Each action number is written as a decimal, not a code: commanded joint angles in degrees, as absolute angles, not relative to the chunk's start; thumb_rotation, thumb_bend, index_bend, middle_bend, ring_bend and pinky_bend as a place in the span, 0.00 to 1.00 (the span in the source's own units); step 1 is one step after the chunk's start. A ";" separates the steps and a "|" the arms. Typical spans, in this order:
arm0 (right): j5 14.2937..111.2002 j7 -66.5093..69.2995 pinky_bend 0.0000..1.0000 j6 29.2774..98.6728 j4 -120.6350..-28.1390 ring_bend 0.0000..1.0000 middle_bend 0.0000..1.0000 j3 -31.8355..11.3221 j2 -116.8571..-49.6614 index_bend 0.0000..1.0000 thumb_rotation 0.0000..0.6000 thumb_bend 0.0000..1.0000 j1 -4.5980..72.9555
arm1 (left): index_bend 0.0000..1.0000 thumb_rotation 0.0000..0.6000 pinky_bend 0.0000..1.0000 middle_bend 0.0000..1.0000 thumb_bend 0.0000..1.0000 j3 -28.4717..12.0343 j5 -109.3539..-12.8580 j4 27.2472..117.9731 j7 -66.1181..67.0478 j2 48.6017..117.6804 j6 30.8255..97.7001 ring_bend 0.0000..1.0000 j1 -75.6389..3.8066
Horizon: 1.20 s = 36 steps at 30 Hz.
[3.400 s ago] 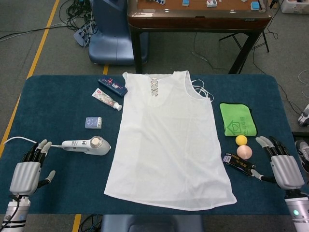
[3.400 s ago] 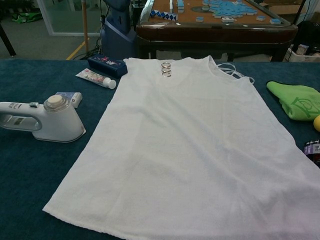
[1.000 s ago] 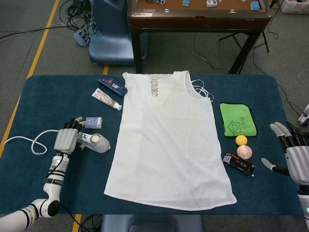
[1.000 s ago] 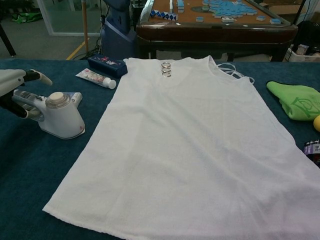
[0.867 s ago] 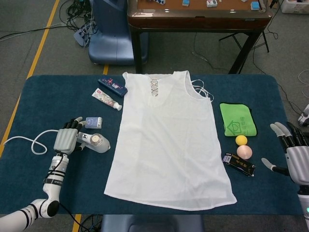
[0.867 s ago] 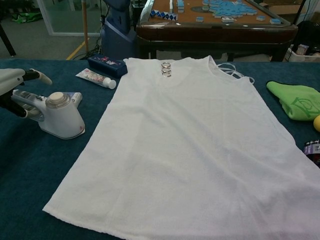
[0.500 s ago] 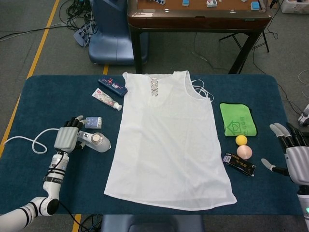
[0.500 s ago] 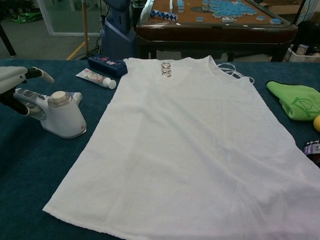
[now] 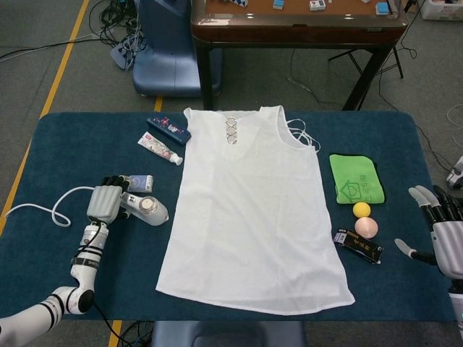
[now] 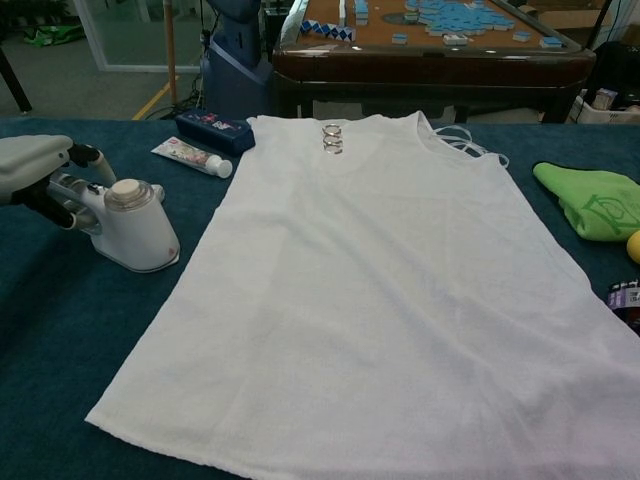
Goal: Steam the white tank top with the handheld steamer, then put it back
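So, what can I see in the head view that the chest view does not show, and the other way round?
Only the head view shows the right hand, open and off the table's right edge, the pink ball, the steamer's white cord and the shirt's lower hem. Only the chest view shows most of the blue tiles on the far table. Both show the white tank top lying flat, the left hand gripping the steamer by its handle, the toothpaste tube and the green cloth.

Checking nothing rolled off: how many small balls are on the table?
2, both right of the tank top: a yellow ball just below the green cloth, and a pink ball beside it, nearer the robot.
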<state>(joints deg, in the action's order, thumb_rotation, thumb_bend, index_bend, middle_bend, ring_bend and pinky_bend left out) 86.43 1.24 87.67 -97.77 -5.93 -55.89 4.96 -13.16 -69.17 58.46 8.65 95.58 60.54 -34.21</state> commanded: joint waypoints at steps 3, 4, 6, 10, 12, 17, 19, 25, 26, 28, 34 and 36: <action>86.33 1.39 0.09 87.57 -97.65 0.03 0.13 -5.89 -55.96 0.02 1.00 0.12 4.90 | 0.40 1.00 0.18 0.27 0.23 -12.63 -70.20 56.05 7.62 96.98 59.91 0.20 -35.15; 86.28 1.42 0.09 87.50 -97.62 0.03 0.13 -5.89 -55.97 0.02 1.00 0.12 4.91 | 0.42 1.00 0.18 0.28 0.23 -12.52 -70.36 55.68 7.61 97.17 59.77 0.20 -35.33; 86.25 1.47 0.09 87.42 -97.57 0.03 0.13 -5.91 -55.99 0.02 1.00 0.12 4.94 | 0.45 1.00 0.18 0.29 0.23 -12.30 -70.70 55.40 7.57 97.35 59.67 0.21 -35.53; 86.08 1.62 0.09 87.09 -97.41 0.03 0.13 -5.96 -56.08 0.02 1.00 0.12 5.06 | 0.50 1.00 0.20 0.34 0.23 -11.73 -71.49 54.43 7.79 97.77 59.45 0.25 -35.98; 86.01 1.67 0.09 86.95 -97.33 0.03 0.13 -5.98 -56.13 0.02 1.00 0.12 5.12 | 0.52 1.00 0.21 0.37 0.23 -11.61 -71.52 54.10 7.89 97.98 59.04 0.27 -36.21; 85.86 1.84 0.09 86.86 -97.17 0.03 0.13 -6.05 -56.20 0.02 1.00 0.12 5.13 | 0.61 1.00 0.27 0.44 0.23 -11.46 -71.98 53.61 7.47 98.36 59.05 0.33 -36.52; 85.85 1.88 0.09 86.85 -97.11 0.03 0.13 -6.04 -56.23 0.02 1.00 0.12 5.11 | 0.64 1.00 0.29 0.48 0.23 -11.44 -72.34 53.58 6.87 98.43 59.51 0.36 -36.49; 85.86 2.14 0.09 86.69 -96.94 0.03 0.13 -6.00 -56.40 0.02 1.00 0.12 5.14 | 0.68 1.00 0.48 0.61 0.23 -10.82 -73.81 52.56 4.16 98.33 59.81 0.48 -36.55; 85.86 2.17 0.09 86.68 -96.92 0.03 0.13 -5.99 -56.41 0.02 1.00 0.12 5.13 | 0.69 1.00 0.52 0.64 0.23 -10.73 -73.96 52.38 3.72 98.26 59.67 0.51 -36.58; 85.90 2.17 0.09 86.68 -96.94 0.03 0.14 -5.98 -56.43 0.02 1.00 0.12 5.13 | 0.72 1.00 0.59 0.69 0.23 -10.61 -74.28 52.17 2.23 98.11 59.45 0.57 -36.58; 86.01 2.03 0.09 86.56 -97.14 0.03 0.14 -5.92 -56.38 0.02 1.00 0.12 5.16 | 0.79 1.00 0.64 0.73 0.23 -11.07 -74.74 52.15 -3.73 97.28 58.91 0.61 -36.64; 86.10 1.94 0.09 86.53 -97.23 0.03 0.14 -5.89 -56.40 0.02 1.00 0.12 5.19 | 0.81 1.00 0.66 0.75 0.23 -11.26 -74.78 52.35 -5.79 96.63 58.45 0.63 -36.67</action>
<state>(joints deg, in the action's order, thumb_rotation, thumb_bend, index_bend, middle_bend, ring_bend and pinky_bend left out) 86.09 1.95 86.54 -97.22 -5.89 -56.39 5.18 -10.99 -74.63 52.19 -3.83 97.34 58.98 -36.62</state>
